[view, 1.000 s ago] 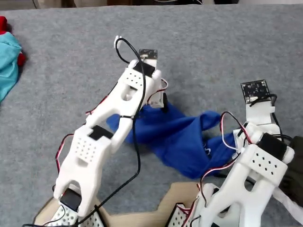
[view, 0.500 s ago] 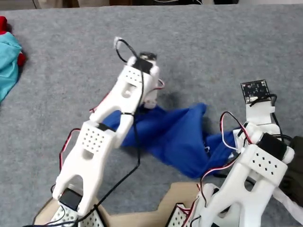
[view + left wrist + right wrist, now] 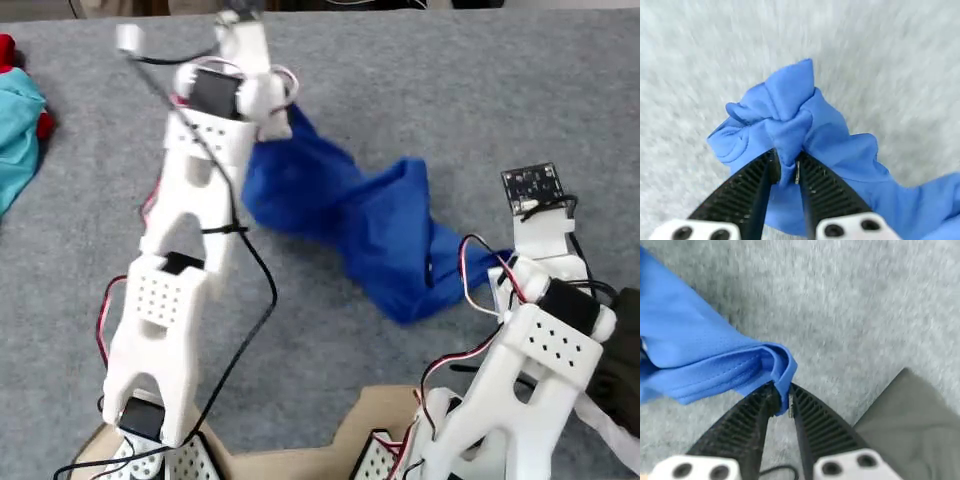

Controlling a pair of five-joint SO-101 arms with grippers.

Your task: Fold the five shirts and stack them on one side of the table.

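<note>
Now the left tool [image 3: 785,165] is clamped tight on a bunched fold of the crumpled royal-blue fabric shirt [image 3: 370,225], out toward the far side of the grey felt-like tabletop [image 3: 450,100]. The right tool [image 3: 782,397] pinches a hemmed edge of the same shirt, nearer the arms' bases. The shirt runs between them in a rumpled band. A teal garment [image 3: 15,140] lies well apart at the tabletop's edge, and a dark grey cloth [image 3: 915,410] sits near the right tool.
</note>
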